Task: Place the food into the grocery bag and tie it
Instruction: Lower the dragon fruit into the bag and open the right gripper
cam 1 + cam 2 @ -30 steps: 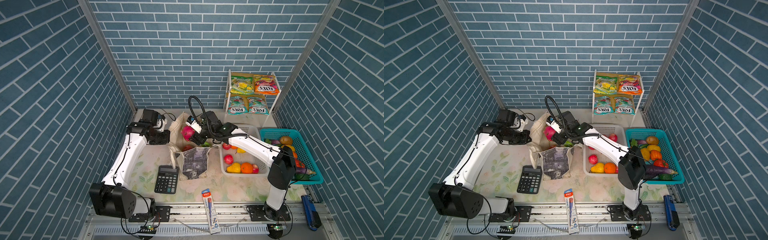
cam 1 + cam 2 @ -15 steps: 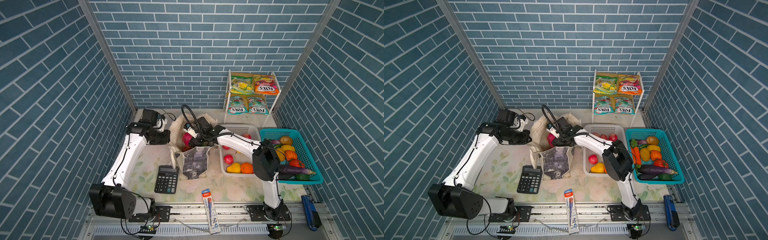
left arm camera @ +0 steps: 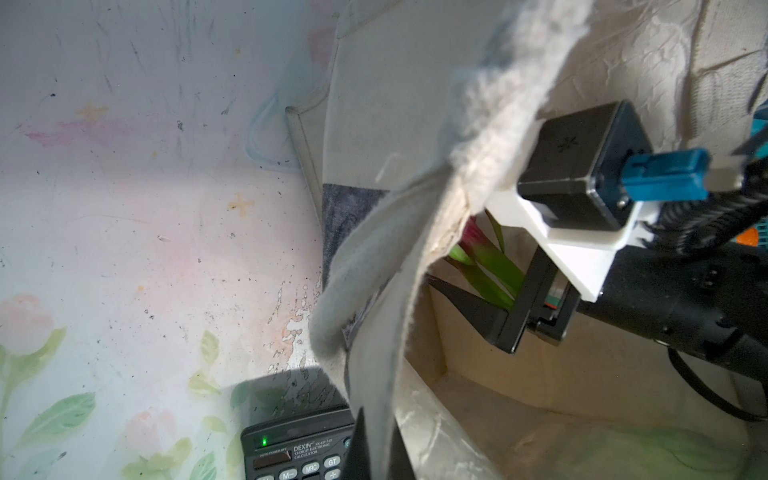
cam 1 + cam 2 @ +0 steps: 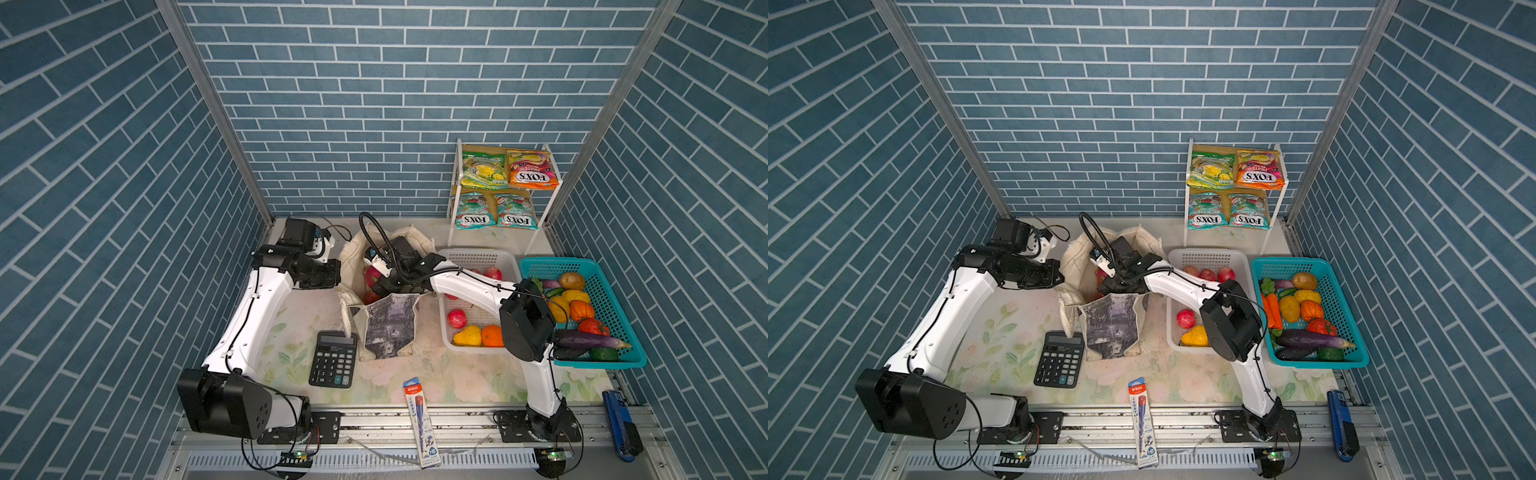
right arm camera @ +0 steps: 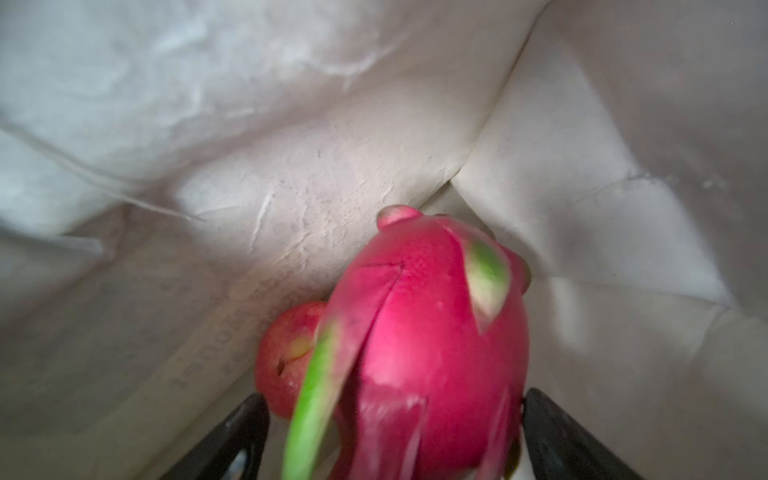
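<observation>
The cream grocery bag (image 4: 390, 328) (image 4: 1111, 328) stands open at mid-table. My left gripper (image 3: 376, 440) (image 4: 334, 272) is shut on the bag's left rim fabric and holds the mouth open. My right gripper (image 5: 392, 415) (image 4: 388, 284) reaches down inside the bag, open. The pink dragon fruit (image 5: 436, 340) (image 4: 371, 276) sits blurred between its spread jaws, with a clear gap to one finger (image 5: 245, 419). A red apple (image 5: 286, 353) lies on the bag's cream lining beneath it.
A black calculator (image 4: 334, 363) lies left of the bag, a blue pencil pack (image 4: 422, 419) at the front edge. The white basket (image 4: 478, 257) and teal basket (image 4: 623, 361) with more fruit stand right. FOX'S packets (image 4: 511, 178) fill the back rack.
My right gripper carried the dragon fruit from above the bag's mouth down inside it, then its jaws spread wider off the fruit. The left arm stayed still.
</observation>
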Tool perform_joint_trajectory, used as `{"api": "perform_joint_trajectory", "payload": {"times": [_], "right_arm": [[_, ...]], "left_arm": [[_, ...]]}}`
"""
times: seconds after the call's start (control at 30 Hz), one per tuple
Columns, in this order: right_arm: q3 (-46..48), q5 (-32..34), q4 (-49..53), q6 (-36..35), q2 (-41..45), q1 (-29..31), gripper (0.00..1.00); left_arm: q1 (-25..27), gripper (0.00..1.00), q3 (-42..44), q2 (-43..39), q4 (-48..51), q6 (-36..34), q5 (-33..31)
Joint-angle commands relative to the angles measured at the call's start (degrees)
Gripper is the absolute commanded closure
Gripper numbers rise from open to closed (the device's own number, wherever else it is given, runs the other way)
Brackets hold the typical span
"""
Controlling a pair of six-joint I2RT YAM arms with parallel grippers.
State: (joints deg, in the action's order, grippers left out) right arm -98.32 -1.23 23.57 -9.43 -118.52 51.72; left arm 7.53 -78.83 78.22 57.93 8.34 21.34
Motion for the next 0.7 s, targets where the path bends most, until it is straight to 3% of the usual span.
{"api": "perform_joint_trajectory", "payload": {"times": [0.0, 0.2, 0.47, 0.67], "right_arm": [[-2.03, 3.40, -0.24, -1.02, 5.34, 0.74, 0.01], [-6.31, 5.25, 6.40, 0.61, 9.58, 1.19, 0.01], [-5.80, 8.31, 7.64, 0.86, 17.33, 2.22, 0.01], [1.66, 15.37, 6.53, 1.96, 29.89, 2.35, 0.01]], "left_arm": [[-0.05, 1.00, -1.30, -1.02, 0.85, -0.34, 1.66], [-0.15, 1.00, -1.94, -1.73, 2.14, 0.36, 2.22], [-0.15, 1.00, 2.56, -4.65, 0.11, 2.81, 2.75], [-0.06, 1.00, 4.98, -6.06, -1.57, 3.70, 1.88]]}}
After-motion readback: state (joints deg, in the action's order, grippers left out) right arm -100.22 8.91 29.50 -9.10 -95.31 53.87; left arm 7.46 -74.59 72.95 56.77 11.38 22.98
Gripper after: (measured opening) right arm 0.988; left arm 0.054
